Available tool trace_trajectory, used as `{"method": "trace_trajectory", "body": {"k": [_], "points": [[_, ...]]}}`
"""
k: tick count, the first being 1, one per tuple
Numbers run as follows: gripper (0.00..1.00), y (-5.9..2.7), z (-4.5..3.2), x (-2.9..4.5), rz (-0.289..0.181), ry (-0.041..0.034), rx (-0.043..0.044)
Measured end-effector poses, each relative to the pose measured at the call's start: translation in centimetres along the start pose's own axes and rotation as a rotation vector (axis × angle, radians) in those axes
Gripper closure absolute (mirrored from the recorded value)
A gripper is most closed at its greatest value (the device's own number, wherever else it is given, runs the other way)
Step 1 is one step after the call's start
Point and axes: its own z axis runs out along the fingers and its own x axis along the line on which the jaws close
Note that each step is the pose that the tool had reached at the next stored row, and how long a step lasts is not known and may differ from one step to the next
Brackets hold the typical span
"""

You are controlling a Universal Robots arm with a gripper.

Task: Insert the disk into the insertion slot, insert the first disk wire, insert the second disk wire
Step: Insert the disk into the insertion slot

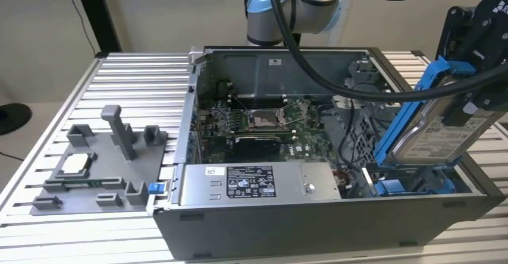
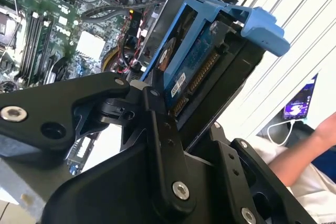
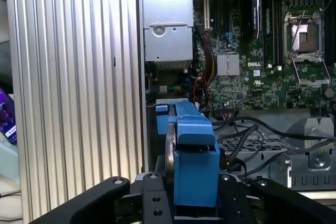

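Gripper (image 1: 470,104) is clamping the disk (image 1: 432,138), holding it tilted, lower end at the insertion slot (image 1: 413,187) inside the open computer case (image 1: 317,231).

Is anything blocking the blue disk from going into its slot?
Nothing visible does. The end effector holds the disk tilted over the insertion slot, and the black cables lie beside that opening, not across it.

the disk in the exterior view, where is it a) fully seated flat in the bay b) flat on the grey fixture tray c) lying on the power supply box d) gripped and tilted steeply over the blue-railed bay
d: the gripper clamps the disk, which slants steeply over the insertion slot.
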Motion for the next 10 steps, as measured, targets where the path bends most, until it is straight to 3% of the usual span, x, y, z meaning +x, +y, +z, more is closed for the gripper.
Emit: {"method": "trace_trajectory", "body": {"k": [4,10], "points": [[1.0,0.0,0.06,0.0,0.0,-0.0002,-0.0001],[1.0,-0.33,0.99,-0.01,0.0,0.0,0.0]]}}
